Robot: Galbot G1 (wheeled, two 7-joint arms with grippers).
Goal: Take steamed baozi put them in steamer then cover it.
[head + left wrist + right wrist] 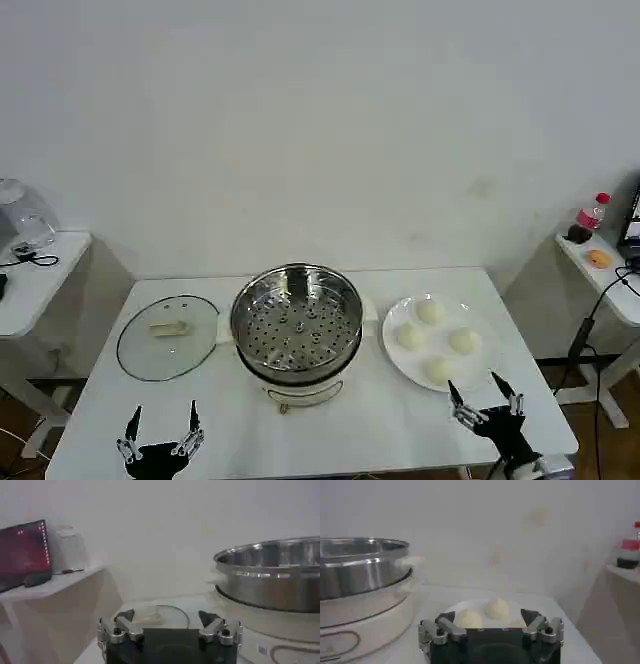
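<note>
The shiny steamer [296,322] stands uncovered mid-table, its perforated tray bare; its wall shows as the steamer [272,577] and the steamer [360,572] in the wrist views. Several cream-white baozi [437,340] lie on a white plate [396,358] to its right, and two baozi [496,608] show past my right fingers. The glass cover [167,336] lies flat left of the steamer, also seen as the cover [162,614]. My left gripper [161,425] hovers open at the front edge below the cover. My right gripper [484,398] is open just in front of the plate.
A side table [30,280] with a clear container stands at the left. Another side table [605,270] at the right holds a red-capped bottle [592,213] and cables. A dark screen [22,552] glows on the left table.
</note>
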